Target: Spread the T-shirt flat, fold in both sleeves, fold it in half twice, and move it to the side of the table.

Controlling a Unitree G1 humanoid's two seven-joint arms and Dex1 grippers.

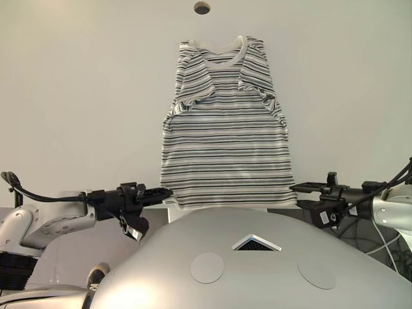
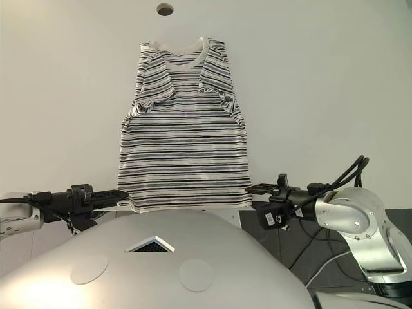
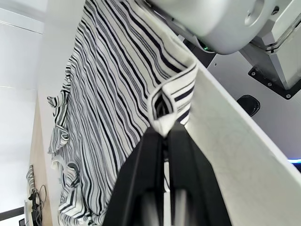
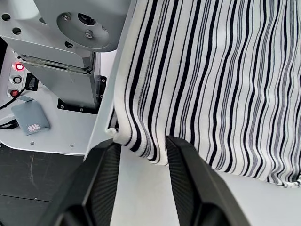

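Observation:
The striped T-shirt (image 1: pixel 225 135) lies on the white table (image 1: pixel 77 96), collar at the far side and hem along the near edge, with both sleeves folded in over the chest. My left gripper (image 1: pixel 166 192) sits at the hem's left corner and is shut on it; in the left wrist view the fingertips (image 3: pixel 164 129) pinch a raised fold of the hem (image 3: pixel 171 94). At the hem's right corner my right gripper (image 1: pixel 295 187) is open. Its two fingers (image 4: pixel 188 183) straddle the corner of the cloth (image 4: pixel 141 136) at the table edge.
A small dark round hole is in the table beyond the collar. Wide bare table surface lies on both sides of the shirt. Below the near table edge stands a grey machine base (image 4: pixel 70 37), with a small grey box (image 4: pixel 30 117) on its white base plate.

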